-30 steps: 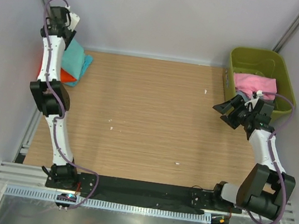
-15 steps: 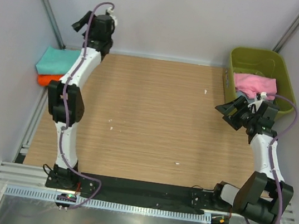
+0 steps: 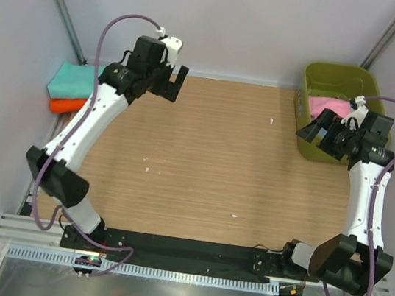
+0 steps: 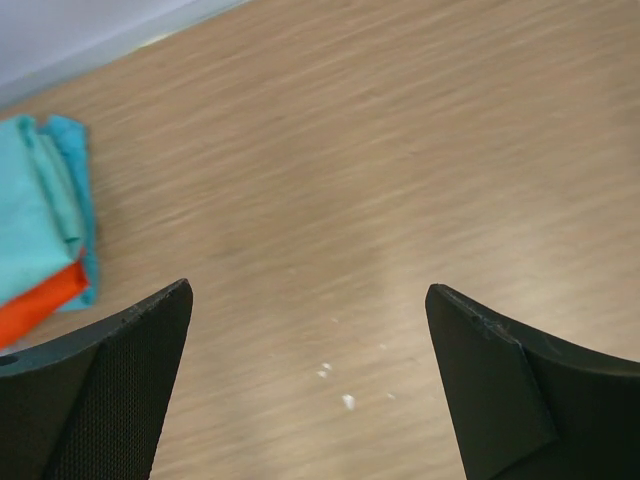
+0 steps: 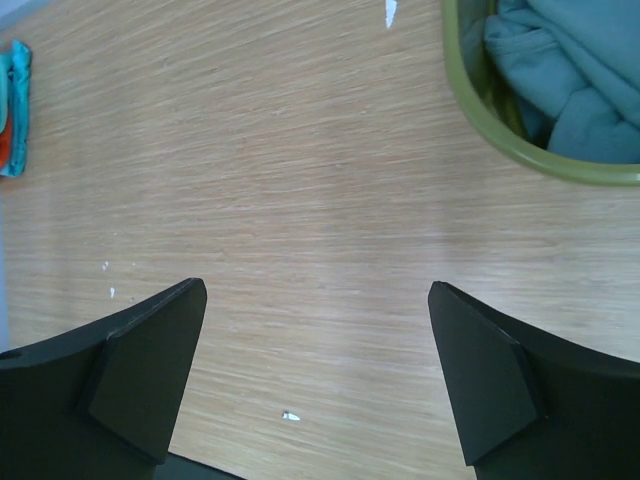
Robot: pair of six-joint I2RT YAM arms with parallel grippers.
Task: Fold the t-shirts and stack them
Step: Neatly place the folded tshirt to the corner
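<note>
A: What lies in the olive-green bin (image 3: 341,68)?
B: A pink t-shirt (image 3: 324,106) is in it. The right wrist view also shows a pale blue t-shirt (image 5: 560,70), crumpled against the bin wall.
A: And the other shirts?
B: The teal t-shirt (image 3: 70,78) lies folded on the orange t-shirt (image 3: 66,106), at the far left corner of the table (image 3: 206,142).
A: The grippers?
B: The left gripper (image 4: 308,290) and the right gripper (image 5: 316,285) both have jaws spread wide, holding nothing, above the wood.
</note>
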